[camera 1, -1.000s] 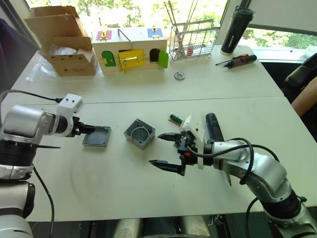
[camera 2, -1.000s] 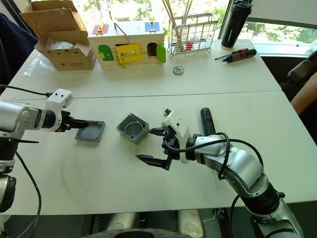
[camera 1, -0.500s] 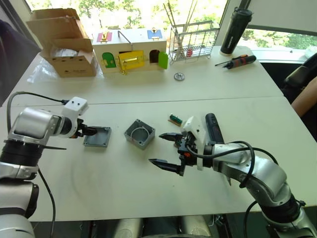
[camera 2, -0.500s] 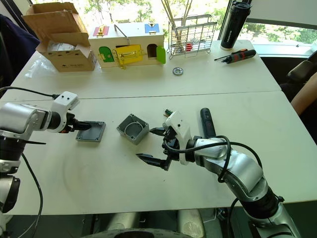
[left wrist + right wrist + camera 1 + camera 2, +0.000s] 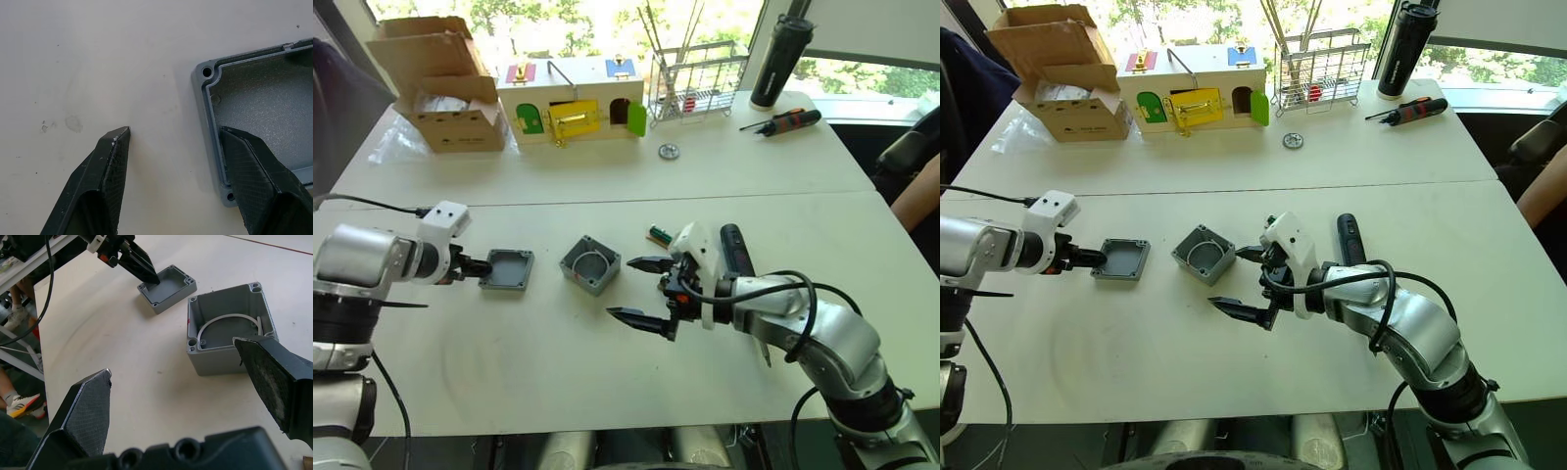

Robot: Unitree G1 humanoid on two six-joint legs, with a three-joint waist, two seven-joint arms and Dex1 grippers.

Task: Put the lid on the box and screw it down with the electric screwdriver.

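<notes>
Table: we see a wide white table (image 5: 558, 372).
Right gripper (image 5: 639, 291): fingers spread wide, empty, at 3 o'clock of the open grey square plastic box (image 5: 588, 262).
Screwdriver: thick black cylindrical electric screwdriver (image 5: 735, 247) lies at 3 o'clock of the box.
Left gripper (image 5: 173, 131): fingers parted astride the rim of the flat grey square lid (image 5: 506, 269), at 9 o'clock of the box.

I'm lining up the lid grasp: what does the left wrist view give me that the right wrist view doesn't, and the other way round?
Left wrist view alone: a close look at the left gripper open, one finger over the lid's upturned hollow, the other outside its rim over the table.

Right wrist view alone: the box, open side up with a pale ring inside, and the right gripper open near it.

Both: the lid lying rim up, with the left gripper at its edge.
</notes>
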